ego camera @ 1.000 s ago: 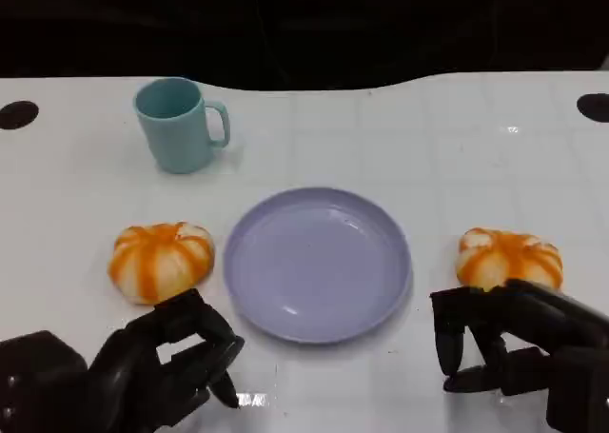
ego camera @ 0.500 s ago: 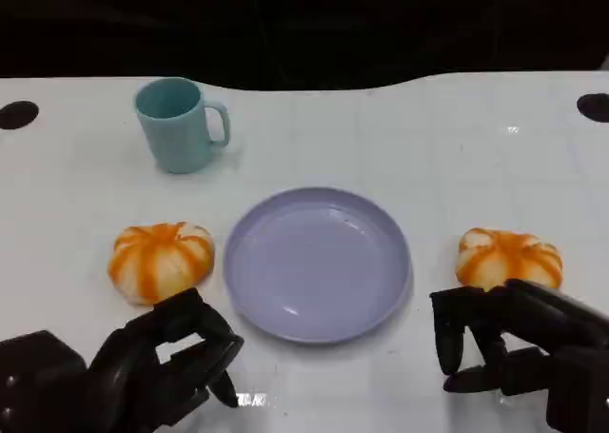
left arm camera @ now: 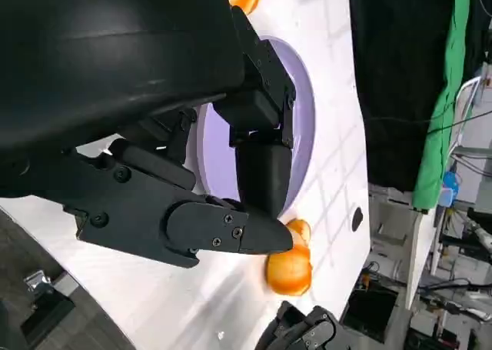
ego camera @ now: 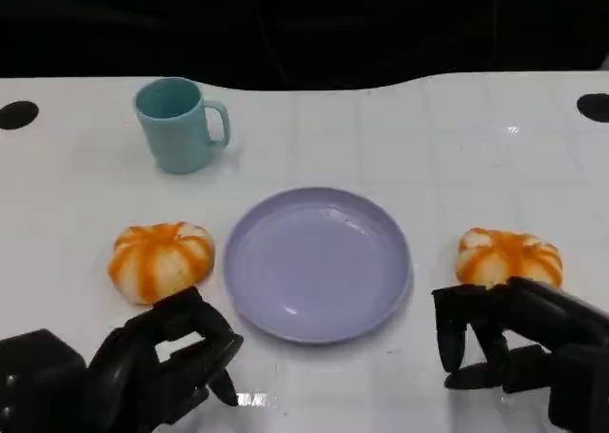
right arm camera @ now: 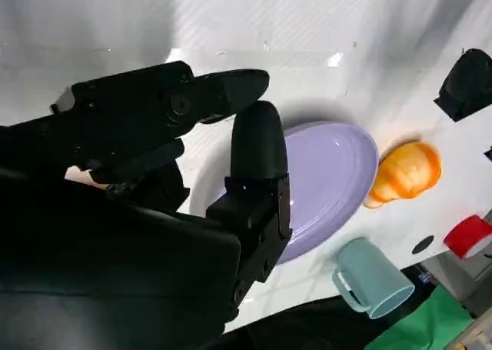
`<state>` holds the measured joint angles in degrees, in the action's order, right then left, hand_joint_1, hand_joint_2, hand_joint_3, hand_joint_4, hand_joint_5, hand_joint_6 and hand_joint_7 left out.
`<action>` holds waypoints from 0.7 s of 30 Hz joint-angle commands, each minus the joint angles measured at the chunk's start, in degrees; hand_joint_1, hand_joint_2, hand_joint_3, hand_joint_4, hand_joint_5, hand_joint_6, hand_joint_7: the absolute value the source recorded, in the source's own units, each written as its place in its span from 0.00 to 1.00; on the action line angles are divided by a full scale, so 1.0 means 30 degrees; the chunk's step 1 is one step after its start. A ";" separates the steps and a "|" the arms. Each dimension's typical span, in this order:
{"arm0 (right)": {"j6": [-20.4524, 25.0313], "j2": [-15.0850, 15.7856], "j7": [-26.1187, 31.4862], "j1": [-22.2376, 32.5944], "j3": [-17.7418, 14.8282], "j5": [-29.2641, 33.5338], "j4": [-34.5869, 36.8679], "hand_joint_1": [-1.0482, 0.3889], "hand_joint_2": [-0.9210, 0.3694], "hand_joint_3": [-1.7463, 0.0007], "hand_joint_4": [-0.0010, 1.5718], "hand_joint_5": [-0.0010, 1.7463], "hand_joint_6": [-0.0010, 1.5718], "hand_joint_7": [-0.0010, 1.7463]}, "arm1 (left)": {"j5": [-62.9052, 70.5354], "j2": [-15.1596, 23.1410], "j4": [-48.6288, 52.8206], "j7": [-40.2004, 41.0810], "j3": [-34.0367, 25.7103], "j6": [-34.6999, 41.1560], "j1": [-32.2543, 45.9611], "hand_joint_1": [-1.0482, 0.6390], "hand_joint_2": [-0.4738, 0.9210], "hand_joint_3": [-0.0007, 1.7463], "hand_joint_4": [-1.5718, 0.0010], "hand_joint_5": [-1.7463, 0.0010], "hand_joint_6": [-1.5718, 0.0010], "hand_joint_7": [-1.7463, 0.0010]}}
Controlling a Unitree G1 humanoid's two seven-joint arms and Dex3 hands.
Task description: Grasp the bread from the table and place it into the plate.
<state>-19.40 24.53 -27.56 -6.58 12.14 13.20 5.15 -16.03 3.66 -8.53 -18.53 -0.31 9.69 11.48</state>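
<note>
A lilac plate (ego camera: 317, 262) lies in the middle of the white table. One orange-striped bread (ego camera: 160, 259) sits to its left, and my left hand (ego camera: 152, 366) hovers just in front of it, fingers bent and closed, holding nothing. A second bread (ego camera: 509, 255) sits to the plate's right, with my right hand (ego camera: 514, 343) close in front of it, fingers closed and empty. The left wrist view shows the plate (left arm camera: 304, 135) and the right bread (left arm camera: 288, 267) past my fingers. The right wrist view shows the plate (right arm camera: 330, 173) and the left bread (right arm camera: 406, 171).
A teal mug (ego camera: 181, 124) stands behind the left bread, handle to the right; it also appears in the right wrist view as the mug (right arm camera: 373, 277). Black round holes mark the table's far corners. The table's far edge meets a dark background.
</note>
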 commanded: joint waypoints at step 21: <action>-0.2142 0.0995 0.3756 -0.0453 -0.2348 0.1795 -0.0896 0.45 0.00 1.00 0.21 0.25 0.33 0.01 | 0.0126 0.0193 0.0110 0.0139 -0.0124 -0.0024 -0.0236 0.29 1.00 0.16 0.53 0.00 0.56 0.15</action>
<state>-26.21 25.79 -16.91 -7.20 6.29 17.87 3.53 -15.91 3.64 -8.12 -18.53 -0.30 9.69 10.59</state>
